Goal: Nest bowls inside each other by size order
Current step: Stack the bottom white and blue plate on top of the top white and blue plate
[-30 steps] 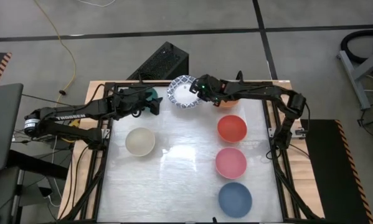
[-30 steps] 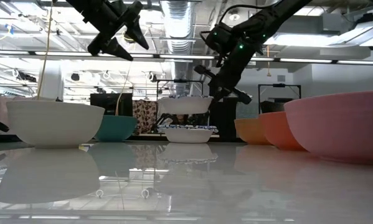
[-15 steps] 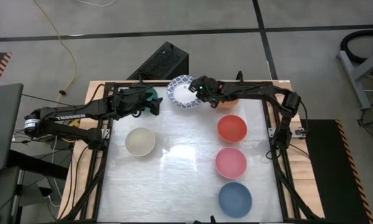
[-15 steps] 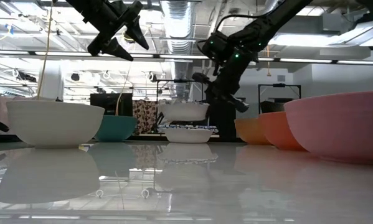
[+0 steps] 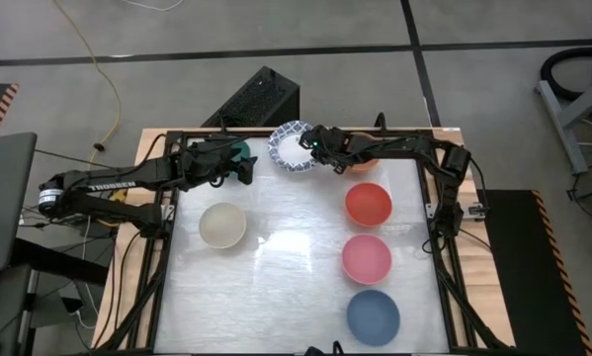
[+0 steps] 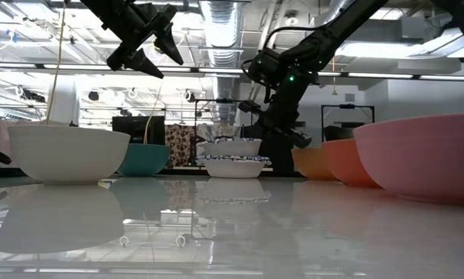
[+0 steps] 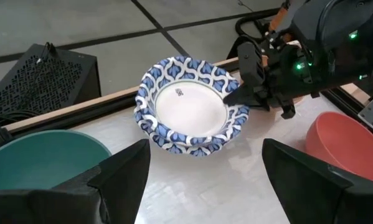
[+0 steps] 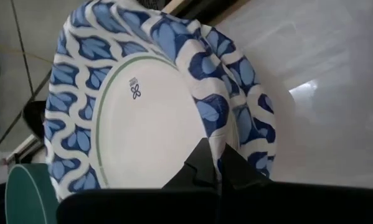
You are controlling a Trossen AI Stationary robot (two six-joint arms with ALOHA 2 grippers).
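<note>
My right gripper point(image 5: 321, 148) is shut on a white bowl with a blue patterned rim point(image 5: 292, 146) at the table's far edge. It holds this bowl just over a second patterned bowl point(image 6: 232, 166) that stands on the table. A third patterned bowl I cannot make out. My left gripper point(image 7: 205, 186) is open and empty, up in the air over the teal bowl point(image 5: 238, 150). The cream bowl point(image 5: 221, 224) stands at the left. The red point(image 5: 368, 204), pink point(image 5: 366, 258) and blue point(image 5: 373, 315) bowls stand in a row at the right. The orange bowl point(image 6: 313, 163) is mostly hidden under my right arm. My right gripper pinches the upper patterned bowl's rim point(image 8: 215, 127) on its right side, one finger point(image 7: 237, 96) on the inner face and the other behind the wall. The fingers come slanting down from the table's right. The bowl sits about level, its base at the lower bowl's rim; whether they touch I cannot tell.
A black perforated box point(image 5: 261, 99) stands on the floor beyond the far edge. The table's black frame rail point(image 5: 434, 213) runs along the right side. The middle of the table between the cream bowl and the right-hand row is bare.
My right gripper has gone down and a little toward the table's left edge with the patterned bowl. The bowl has dropped from well above the lower patterned bowl to just over it, staying about level.
</note>
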